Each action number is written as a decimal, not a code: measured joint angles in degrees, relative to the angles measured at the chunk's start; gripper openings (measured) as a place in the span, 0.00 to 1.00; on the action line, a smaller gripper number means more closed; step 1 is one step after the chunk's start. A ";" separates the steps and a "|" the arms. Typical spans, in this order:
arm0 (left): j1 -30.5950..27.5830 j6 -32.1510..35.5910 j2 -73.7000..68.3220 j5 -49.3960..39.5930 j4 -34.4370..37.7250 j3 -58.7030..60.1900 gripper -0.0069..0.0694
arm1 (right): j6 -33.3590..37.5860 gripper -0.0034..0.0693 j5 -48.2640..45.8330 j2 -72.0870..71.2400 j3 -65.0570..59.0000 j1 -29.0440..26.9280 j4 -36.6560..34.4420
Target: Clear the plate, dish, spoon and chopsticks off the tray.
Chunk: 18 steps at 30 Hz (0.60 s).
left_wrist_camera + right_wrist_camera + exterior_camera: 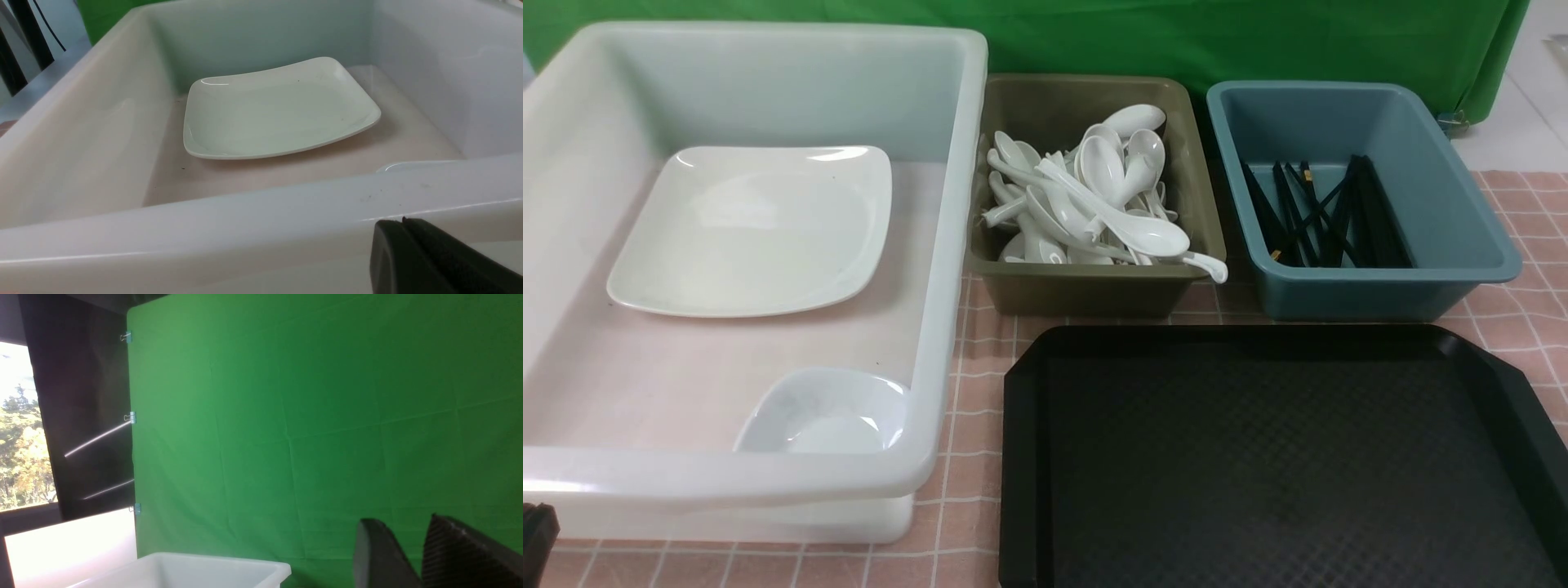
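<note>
From the front, the black tray [1282,457] at lower right has nothing on it. The plate [756,229] and dish [825,412] sit in the white tub [956,204]. My left gripper [402,222] is closed. My right gripper [421,539] is parted, holding nothing.

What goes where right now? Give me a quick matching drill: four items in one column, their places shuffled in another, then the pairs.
Things:
1. plate
2. dish
3. spoons
4. chopsticks

Places:
A. blue bin
B. white tub, near right corner
C. olive bin
D. white tub, towards the far left

Pairs: 1-D, 2-B, 3-C, 4-A. Nothing lies on the tray.
</note>
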<state>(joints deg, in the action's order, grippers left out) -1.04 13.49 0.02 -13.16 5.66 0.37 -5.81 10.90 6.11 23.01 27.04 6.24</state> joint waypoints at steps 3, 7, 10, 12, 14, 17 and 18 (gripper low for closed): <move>0.00 0.00 -0.02 0.00 0.00 0.00 0.10 | 0.05 0.38 -0.01 0.00 0.00 0.00 0.00; 0.00 -0.07 0.00 0.00 0.00 0.00 0.10 | 1.88 0.38 -2.92 0.00 -0.17 0.00 -0.53; 0.00 -0.07 0.00 0.00 0.00 0.00 0.10 | 7.02 0.38 -8.33 0.00 -1.37 0.00 -1.86; 0.00 -0.07 0.00 0.00 0.00 0.00 0.10 | 9.03 0.38 -12.26 0.00 -2.67 0.00 -2.34; 0.00 -0.07 0.00 0.00 0.00 0.00 0.10 | 9.49 0.38 -13.79 0.05 -3.51 0.00 -2.48; 0.00 -0.07 0.00 0.00 0.00 0.00 0.10 | 9.71 0.38 -15.38 -0.34 -7.06 -0.25 -2.62; 0.00 -0.07 0.00 0.00 0.00 0.00 0.10 | 9.71 0.38 -15.43 -0.44 -7.59 -0.50 -2.62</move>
<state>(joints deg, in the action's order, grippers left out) -1.04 13.43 0.02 -13.16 5.66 0.37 3.91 -4.53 5.67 15.41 26.54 3.63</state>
